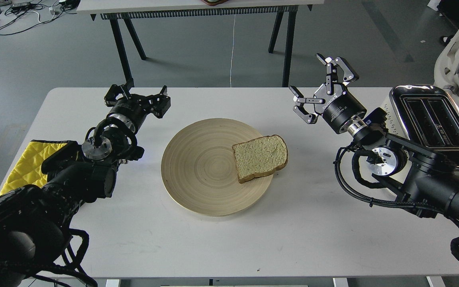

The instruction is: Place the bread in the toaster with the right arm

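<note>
A slice of pale tan bread (260,158) with a brown crust lies flat on the right side of a round wooden plate (201,167) at the table's middle. The cream-white toaster (432,123) with chrome top and two dark empty slots stands at the table's right edge. My right gripper (320,83) is open and empty, above the table's far side, up and to the right of the bread and left of the toaster. My left gripper (137,98) is open and empty, at the far left of the table, left of the plate.
A yellow quilted cloth (28,163) lies at the table's left edge under my left arm. A second table (197,8) with black legs stands behind. A white cord (232,48) hangs beyond the far edge. A pale chair (458,48) stands at the far right.
</note>
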Tool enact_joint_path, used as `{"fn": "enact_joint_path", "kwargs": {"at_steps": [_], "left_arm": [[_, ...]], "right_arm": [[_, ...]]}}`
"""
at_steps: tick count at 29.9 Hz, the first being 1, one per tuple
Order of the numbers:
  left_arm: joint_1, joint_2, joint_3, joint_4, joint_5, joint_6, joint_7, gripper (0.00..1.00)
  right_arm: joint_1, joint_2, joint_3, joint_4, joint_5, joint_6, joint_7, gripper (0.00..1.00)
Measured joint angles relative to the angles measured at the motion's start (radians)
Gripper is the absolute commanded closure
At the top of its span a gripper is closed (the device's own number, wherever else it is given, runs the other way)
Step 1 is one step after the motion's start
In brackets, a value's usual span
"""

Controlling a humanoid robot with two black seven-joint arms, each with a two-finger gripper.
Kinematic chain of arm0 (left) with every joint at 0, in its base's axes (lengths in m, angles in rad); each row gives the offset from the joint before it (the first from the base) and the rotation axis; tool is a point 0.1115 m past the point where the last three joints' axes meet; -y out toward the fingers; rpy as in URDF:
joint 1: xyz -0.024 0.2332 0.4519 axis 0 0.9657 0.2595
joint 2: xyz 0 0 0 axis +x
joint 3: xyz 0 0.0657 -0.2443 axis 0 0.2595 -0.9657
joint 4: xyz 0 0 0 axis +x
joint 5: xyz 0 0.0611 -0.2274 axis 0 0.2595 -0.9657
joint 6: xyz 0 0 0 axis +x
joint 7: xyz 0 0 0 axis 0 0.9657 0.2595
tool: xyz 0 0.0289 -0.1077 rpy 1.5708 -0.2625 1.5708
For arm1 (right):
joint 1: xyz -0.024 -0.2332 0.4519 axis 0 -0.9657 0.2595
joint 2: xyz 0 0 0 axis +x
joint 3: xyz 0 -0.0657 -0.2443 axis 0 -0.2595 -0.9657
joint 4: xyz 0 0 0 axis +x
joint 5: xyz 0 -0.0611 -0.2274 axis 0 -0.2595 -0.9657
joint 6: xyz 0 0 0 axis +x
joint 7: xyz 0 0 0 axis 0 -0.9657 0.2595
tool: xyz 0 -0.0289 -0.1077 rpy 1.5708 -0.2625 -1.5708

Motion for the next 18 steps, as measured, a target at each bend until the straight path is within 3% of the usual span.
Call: {"fn": "enact_joint_path", "kwargs": {"at_steps": [11, 18], "left_arm": [[0.000, 0.000, 0.000, 0.000, 0.001, 0.000, 0.000, 0.00], [0.000, 0.001, 0.000, 0.000, 0.001, 0.000, 0.000, 0.00]], "right_arm": [[0.025, -0.001, -0.001, 0.002, -0.007, 0.000, 0.000, 0.01], [0.019, -0.073, -0.025, 0.069, -0.078, -0.039, 0.000, 0.01]]}}
